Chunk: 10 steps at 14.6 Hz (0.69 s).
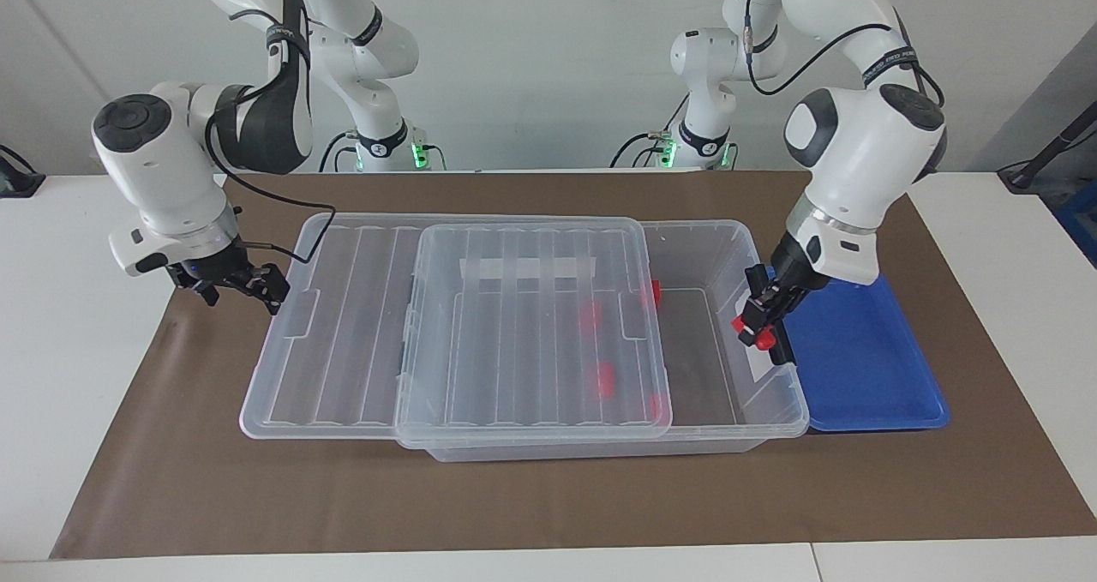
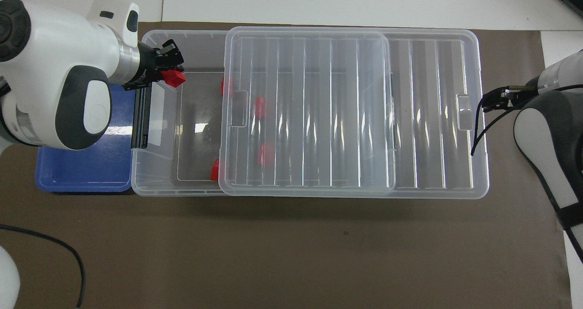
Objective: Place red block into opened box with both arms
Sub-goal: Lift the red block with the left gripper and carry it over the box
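My left gripper (image 1: 758,323) (image 2: 169,72) is shut on a red block (image 1: 763,337) (image 2: 173,78). It hangs over the clear box (image 1: 698,223) (image 2: 159,188) at the end wall with the black latch (image 1: 782,355) (image 2: 139,131), and the block is just inside over the open part. The ribbed lid (image 1: 531,333) (image 2: 309,108) is slid toward the right arm's end and covers most of the box. Several more red blocks (image 1: 590,315) (image 2: 259,108) lie inside, mostly under the lid. My right gripper (image 1: 266,286) (image 2: 488,102) is open beside the lid's end rim.
A blue tray (image 1: 866,368) (image 2: 82,174) sits against the box's latch end, with nothing showing in it. A brown mat (image 1: 548,496) covers the table. The right arm's black cable (image 1: 300,222) hangs by the lid's end.
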Motion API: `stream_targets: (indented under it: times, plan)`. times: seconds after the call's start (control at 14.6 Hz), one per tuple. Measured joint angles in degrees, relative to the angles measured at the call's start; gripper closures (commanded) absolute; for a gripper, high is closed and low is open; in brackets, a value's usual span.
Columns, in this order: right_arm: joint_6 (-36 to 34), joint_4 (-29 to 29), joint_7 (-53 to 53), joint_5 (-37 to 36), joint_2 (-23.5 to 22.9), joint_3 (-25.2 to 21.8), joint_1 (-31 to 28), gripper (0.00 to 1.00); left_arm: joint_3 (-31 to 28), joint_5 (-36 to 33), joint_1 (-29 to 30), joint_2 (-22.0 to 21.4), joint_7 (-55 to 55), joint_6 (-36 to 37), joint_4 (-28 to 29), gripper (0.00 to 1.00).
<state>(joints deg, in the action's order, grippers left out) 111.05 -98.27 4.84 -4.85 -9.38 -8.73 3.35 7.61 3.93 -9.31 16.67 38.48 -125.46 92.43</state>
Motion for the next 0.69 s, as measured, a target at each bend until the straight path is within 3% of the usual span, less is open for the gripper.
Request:
stream_targets:
  times: [0.41,0.69]
  plan:
    - [-6.9,1.9,0.0,2.1,7.0,0.2,0.0,0.00,0.0,-12.2,-2.9,6.0,0.1,-4.7,3.4,1.00]
    - [-12.3,2.2,0.3,3.4,11.1,0.2,0.0,0.00,-0.1,-13.4,-3.3,8.2,0.1,-13.3,9.4,1.00]
